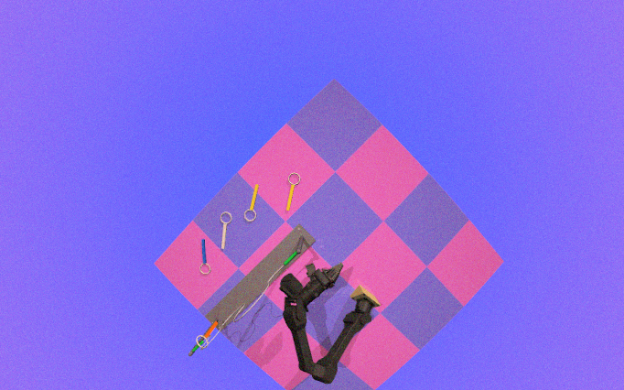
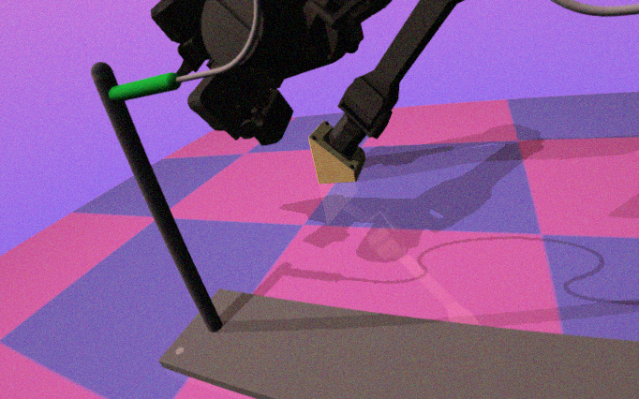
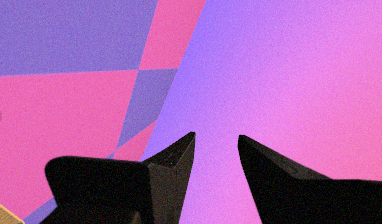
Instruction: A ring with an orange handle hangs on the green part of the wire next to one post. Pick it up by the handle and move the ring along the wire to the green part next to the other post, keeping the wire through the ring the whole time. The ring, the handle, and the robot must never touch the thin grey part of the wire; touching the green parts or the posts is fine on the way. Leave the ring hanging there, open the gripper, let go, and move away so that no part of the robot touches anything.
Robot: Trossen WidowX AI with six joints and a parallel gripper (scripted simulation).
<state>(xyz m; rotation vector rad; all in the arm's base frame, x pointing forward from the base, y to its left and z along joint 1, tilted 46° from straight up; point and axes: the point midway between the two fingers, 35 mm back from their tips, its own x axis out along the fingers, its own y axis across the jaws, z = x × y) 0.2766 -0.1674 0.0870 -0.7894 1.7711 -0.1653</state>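
Observation:
The ring (image 1: pixel 196 341) with the orange handle (image 1: pixel 211 329) hangs at the green part (image 1: pixel 193 351) by the lower-left post in the top view. The other green part (image 1: pixel 290 257) (image 2: pixel 143 86) is beside the other post (image 1: pixel 300 243) (image 2: pixel 154 193). The thin grey wire (image 2: pixel 615 11) bends between them; in the exterior view it passes in front of the arm. My gripper (image 1: pixel 339 265) (image 3: pixel 216 138) is partly open and empty, far from the ring, and points away from the wire. The ring is outside the exterior view and the wrist view.
The posts stand on a long grey board (image 1: pixel 256 280) (image 2: pixel 411 351). Beyond it lie two yellow-handled rings, one with a pale handle (image 1: pixel 223 235) and one with a blue handle (image 1: pixel 203 251). The arm's tan base block (image 1: pixel 365 296) (image 2: pixel 334 170) is right of the board.

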